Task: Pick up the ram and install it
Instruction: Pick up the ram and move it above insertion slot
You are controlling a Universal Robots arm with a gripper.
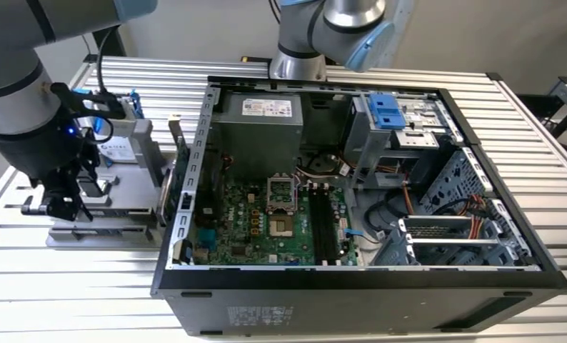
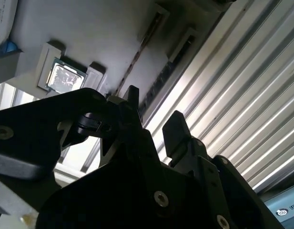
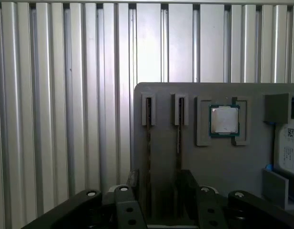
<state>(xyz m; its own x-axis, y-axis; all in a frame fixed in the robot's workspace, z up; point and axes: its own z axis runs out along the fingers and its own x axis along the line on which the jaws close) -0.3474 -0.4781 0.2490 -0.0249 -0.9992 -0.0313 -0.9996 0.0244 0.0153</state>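
Fingers (image 3: 188, 181) of your black gripper (image 3: 160, 180) stand apart with nothing clamped between them, hanging over a flat grey holder tray (image 3: 208, 162) on the ribbed aluminium table (image 3: 65, 119). You find the ram in that tray: a first ram stick (image 3: 148, 143), a thin, long, dark circuit board, stands on edge in a narrow slot, and a second ram stick (image 3: 179, 138) stands in the slot just beside it, parallel to the first. In the first wrist view both slots run toward the gap between the fingers, and you cannot tell which stick is lined up. Near the slots a small square silver processor chip (image 3: 224, 120) sits in its own recess, with a silver hard drive (image 3: 287, 148) beyond it. The tray lies to the exterior view's left of an open black computer case (image 1: 360, 286), whose green motherboard (image 1: 255, 229) and long black memory slots (image 1: 323, 229) are well apart from the gripper.
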